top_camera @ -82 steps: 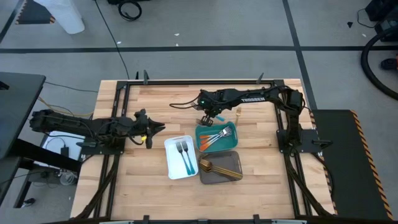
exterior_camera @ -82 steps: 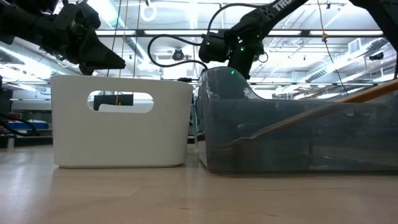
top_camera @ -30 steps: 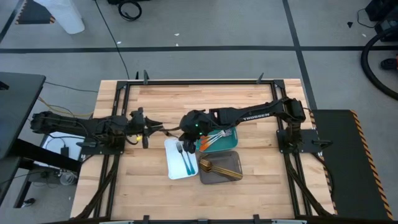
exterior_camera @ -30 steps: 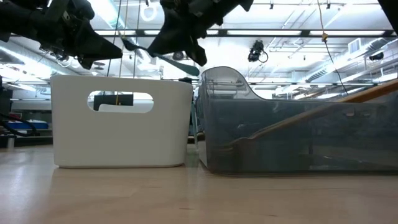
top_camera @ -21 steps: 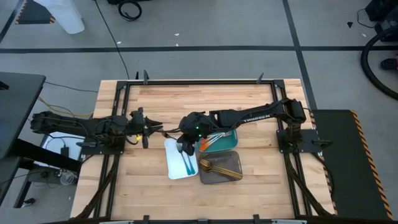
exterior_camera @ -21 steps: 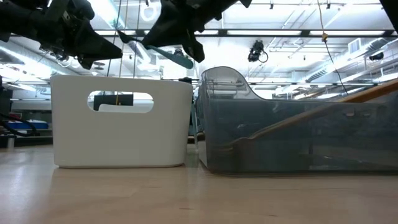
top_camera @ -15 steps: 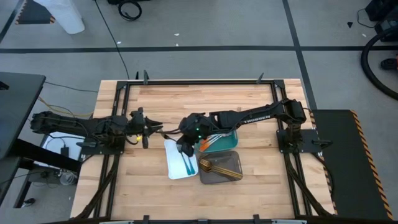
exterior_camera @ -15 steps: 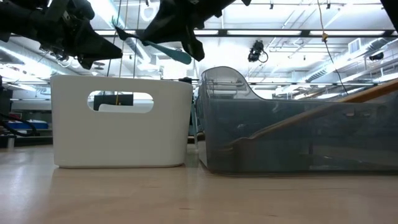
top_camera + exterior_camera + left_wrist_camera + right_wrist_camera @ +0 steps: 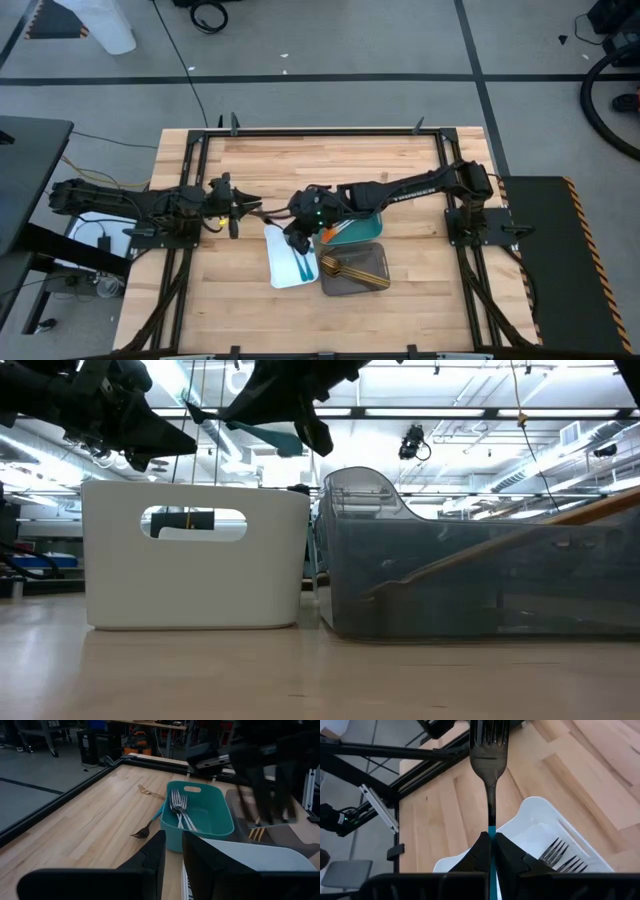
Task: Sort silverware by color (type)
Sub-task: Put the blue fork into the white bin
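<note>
My right gripper [image 9: 297, 232] hovers over the white tray [image 9: 283, 272], shut on a teal-handled fork [image 9: 490, 750]. The low view shows that fork [image 9: 265, 432] above the white tray [image 9: 195, 555]. Two teal-handled forks [image 9: 560, 857] lie in the white tray. The teal tray [image 9: 200, 815] holds silver-headed forks [image 9: 179, 805], and the grey tray [image 9: 365, 270] holds gold ones [image 9: 345, 268]. A gold fork [image 9: 147, 791] lies on the table. Another fork [image 9: 145, 830] leans with its handle against the teal tray's wall. My left gripper [image 9: 237, 215] waits left of the white tray, narrowly open. My right gripper pinches the fork's teal handle [image 9: 491, 832] between its two fingers, close to where the metal neck starts. The fork runs along the fingers, and its silver head [image 9: 490, 735] sticks out beyond the fingertips. It is lifted clear above the white tray, roughly level.
The three trays stand close together at the table's middle, the grey tray [image 9: 480, 575] nearest the near edge. A black frame [image 9: 190, 160] runs around the table. Bare wood [image 9: 300, 160] lies toward the far edge.
My right gripper has carried the teal-handled fork a short way toward the table's near edge, further over the white tray. It has stayed shut on the fork.
</note>
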